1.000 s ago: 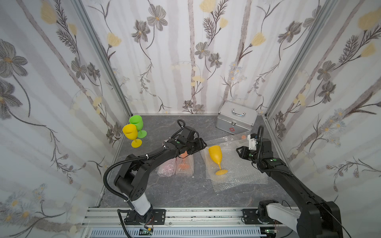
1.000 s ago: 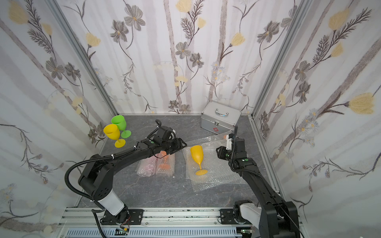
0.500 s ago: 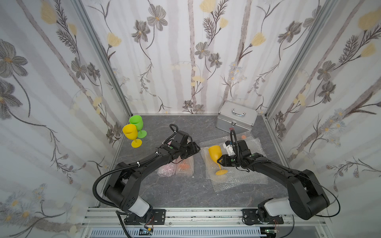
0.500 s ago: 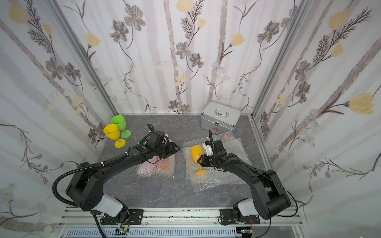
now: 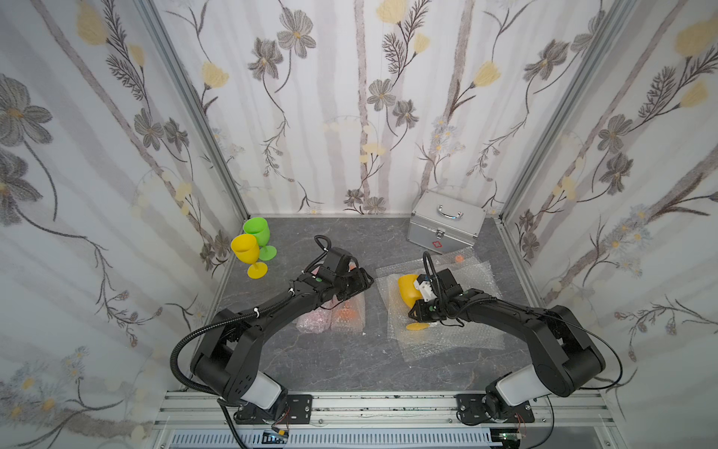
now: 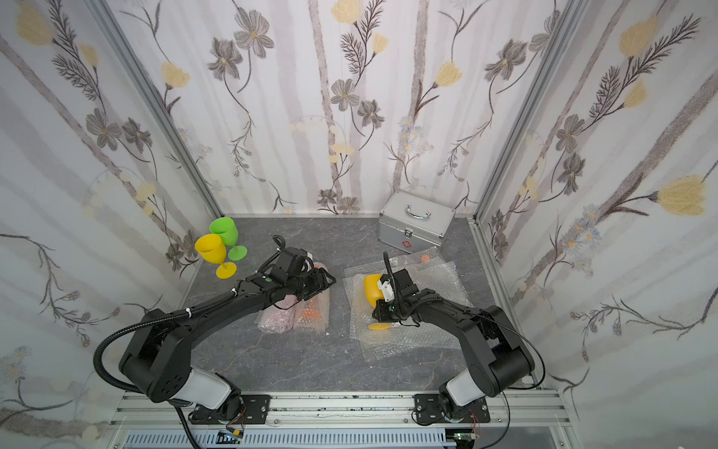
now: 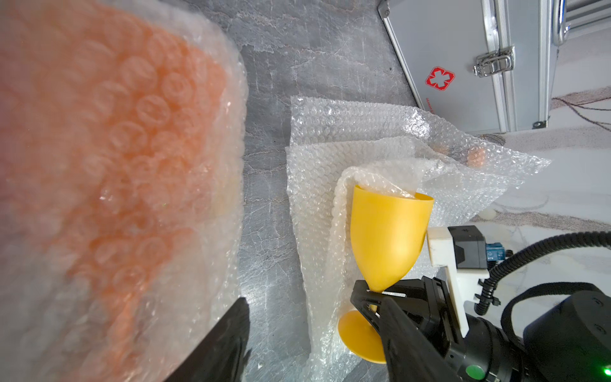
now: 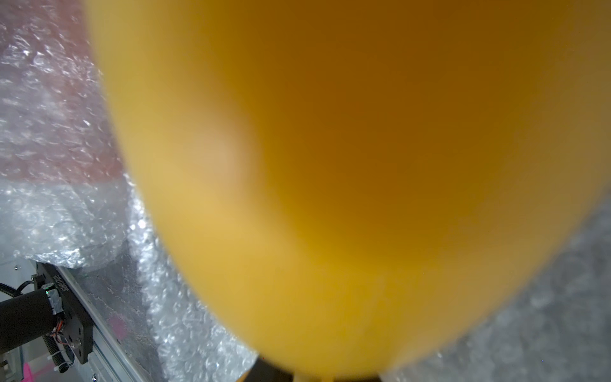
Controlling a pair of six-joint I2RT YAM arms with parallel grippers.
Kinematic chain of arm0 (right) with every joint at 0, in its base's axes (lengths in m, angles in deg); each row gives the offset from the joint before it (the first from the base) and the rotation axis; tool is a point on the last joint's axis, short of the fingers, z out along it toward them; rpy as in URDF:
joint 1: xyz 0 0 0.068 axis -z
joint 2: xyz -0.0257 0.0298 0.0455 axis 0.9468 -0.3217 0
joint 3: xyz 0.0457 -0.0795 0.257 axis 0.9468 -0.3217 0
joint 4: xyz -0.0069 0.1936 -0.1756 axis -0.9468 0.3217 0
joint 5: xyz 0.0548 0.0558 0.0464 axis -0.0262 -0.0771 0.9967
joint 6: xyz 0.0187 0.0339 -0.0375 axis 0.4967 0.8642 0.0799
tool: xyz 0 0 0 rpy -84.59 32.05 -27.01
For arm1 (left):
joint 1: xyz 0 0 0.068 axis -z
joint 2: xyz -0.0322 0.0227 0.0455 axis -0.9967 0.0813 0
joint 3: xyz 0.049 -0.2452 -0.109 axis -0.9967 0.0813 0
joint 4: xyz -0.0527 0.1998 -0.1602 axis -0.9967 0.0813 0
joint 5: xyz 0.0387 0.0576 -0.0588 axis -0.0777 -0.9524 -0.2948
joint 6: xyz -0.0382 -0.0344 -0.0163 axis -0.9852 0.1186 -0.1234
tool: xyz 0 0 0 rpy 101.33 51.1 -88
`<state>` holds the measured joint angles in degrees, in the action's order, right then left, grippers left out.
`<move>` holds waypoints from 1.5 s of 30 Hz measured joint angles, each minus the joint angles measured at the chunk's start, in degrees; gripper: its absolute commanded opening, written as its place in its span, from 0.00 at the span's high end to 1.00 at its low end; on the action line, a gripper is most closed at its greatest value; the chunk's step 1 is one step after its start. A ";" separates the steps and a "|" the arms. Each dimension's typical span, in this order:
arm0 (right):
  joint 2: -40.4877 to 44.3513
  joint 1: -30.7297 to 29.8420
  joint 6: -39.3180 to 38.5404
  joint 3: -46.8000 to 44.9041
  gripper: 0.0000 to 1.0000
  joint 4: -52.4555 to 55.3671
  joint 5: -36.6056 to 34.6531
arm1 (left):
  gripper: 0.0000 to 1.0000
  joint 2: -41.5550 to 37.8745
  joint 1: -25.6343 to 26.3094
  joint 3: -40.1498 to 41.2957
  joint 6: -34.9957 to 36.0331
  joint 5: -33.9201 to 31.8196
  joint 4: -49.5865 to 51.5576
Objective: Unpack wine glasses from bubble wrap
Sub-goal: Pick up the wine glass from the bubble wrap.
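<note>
Amber-yellow goblet (image 7: 386,238) now gripped at stem by right hand (image 7: 375,297).

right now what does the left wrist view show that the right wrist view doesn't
Only the left wrist view: the silver case and the right pincer closed on the stem of the amber-yellow goblet. Only the right wrist view: an arm base on the rail. Both: the orange wrapped roll, that goblet and the flat bubble wrap under it.

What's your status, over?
Right gripper shut on amber goblet stem. Left gripper at wrapped orange goblet, grip unclear. Amber goblet's foot on open bubble wrap; fold at its rim.
</note>
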<state>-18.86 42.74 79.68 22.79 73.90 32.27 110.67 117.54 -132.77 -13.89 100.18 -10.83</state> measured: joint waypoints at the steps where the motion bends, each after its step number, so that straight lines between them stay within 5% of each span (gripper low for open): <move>1: 0.61 0.00 -0.02 -0.04 0.88 -0.02 -0.02 | 0.36 -0.22 -0.09 0.02 0.00 0.00 0.00; 21: 13.40 -0.83 -6.78 2.40 0.93 3.98 -3.48 | 0.35 -4.50 -3.72 -0.04 -0.17 1.97 0.00; 34: 18.78 -15.32 -17.00 -2.86 0.93 -10.10 -16.85 | 0.35 -8.55 -8.63 -4.46 0.31 10.82 1.73; 45: 17.03 -22.21 -22.10 -2.73 0.93 -12.72 -24.41 | 0.52 -5.90 -7.39 -6.67 2.95 17.53 3.39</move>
<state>-1.83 20.54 57.59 20.06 61.18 7.86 104.77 110.16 -139.44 -10.93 117.71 -7.45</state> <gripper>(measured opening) 0.129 0.503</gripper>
